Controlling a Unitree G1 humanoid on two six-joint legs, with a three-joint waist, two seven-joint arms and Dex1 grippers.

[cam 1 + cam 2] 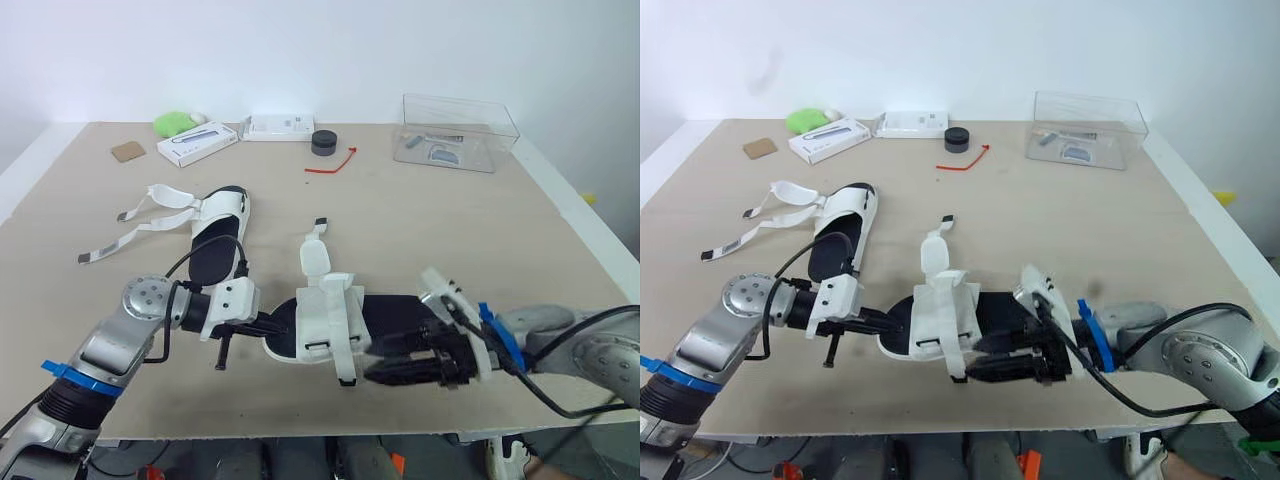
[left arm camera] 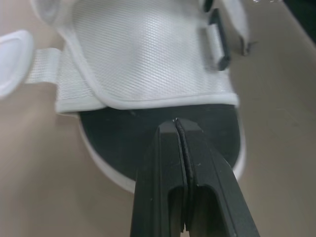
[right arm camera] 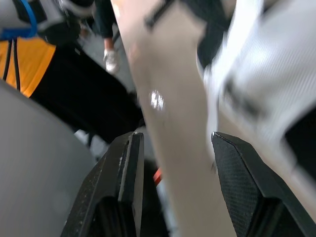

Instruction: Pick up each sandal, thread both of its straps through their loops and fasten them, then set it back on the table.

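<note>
Head view: two sandals on the table (image 1: 420, 230). The near sandal (image 1: 330, 320) lies between the left gripper (image 1: 268, 326) and the right gripper (image 1: 378, 362); the far sandal (image 1: 215, 235) lies behind, straps loose. Left wrist: fingers (image 2: 163, 163) pressed together, tips over the near sandal's black sole. Right wrist: fingers (image 3: 123, 168) spread, sandal blurred beyond them.

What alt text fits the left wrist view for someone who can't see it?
The left hand has its two black fingers pressed shut, tips pointing at the black-soled end of a sandal. A wide white mesh strap covers the sandal beyond, with a black loop on one side, all on a tan table.
</note>
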